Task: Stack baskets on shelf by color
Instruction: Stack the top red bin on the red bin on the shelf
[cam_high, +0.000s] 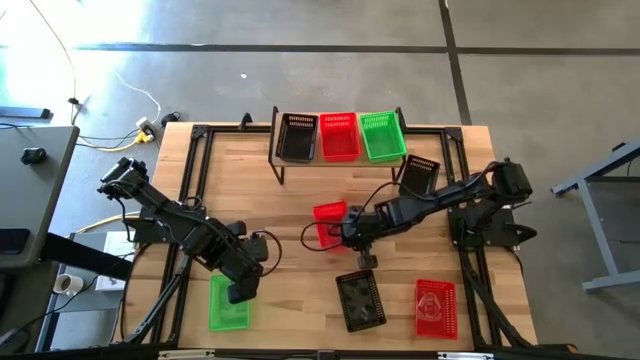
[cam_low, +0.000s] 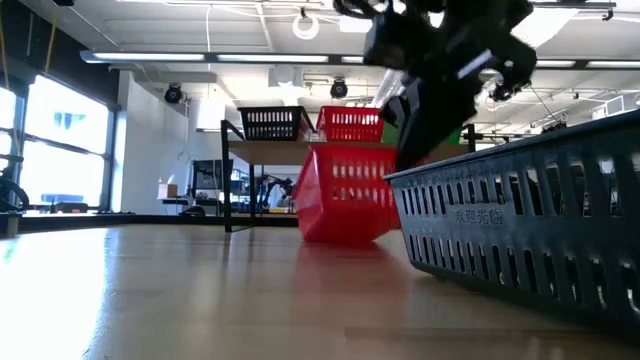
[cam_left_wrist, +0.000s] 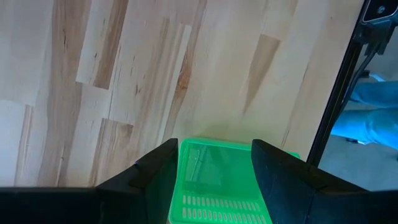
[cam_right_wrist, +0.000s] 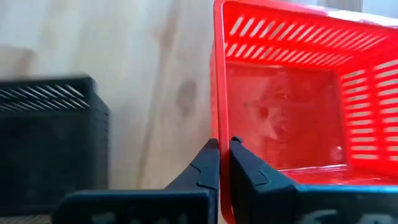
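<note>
Right pincer (cam_high: 345, 232) clamped narrow on the wall of a red basket (cam_high: 329, 224) near the middle of the counter (cam_high: 290, 200) — in the right wrist view, fingers pressed together over the thin side wall just below the rim, basket tilted, one end apparently off the wood in the low view. Left pincer (cam_high: 240, 290) half open and empty, poised over a green basket (cam_high: 228, 304) near the front left corner, that basket showing between its fingers in the left wrist view. On the shelf (cam_high: 278, 150) at the back edge, already standing side by side: a black basket (cam_high: 297, 136), a red one (cam_high: 339, 136), a green one (cam_high: 382, 135). Still loose on the counter: a black basket (cam_high: 419, 175) toward the right edge behind the right arm, another black (cam_high: 361, 299) and another red (cam_high: 435, 306) along the front edge. Risks from here, as judgement: a one-wall pinch on flexible lattice — likely to swing or slip on lifting; a tilted basket could catch the shelf's red one instead of nesting; could also clip the black basket just in front. Moulded characters visible on the near black basket in the low view, not legible; no other writing.
</note>
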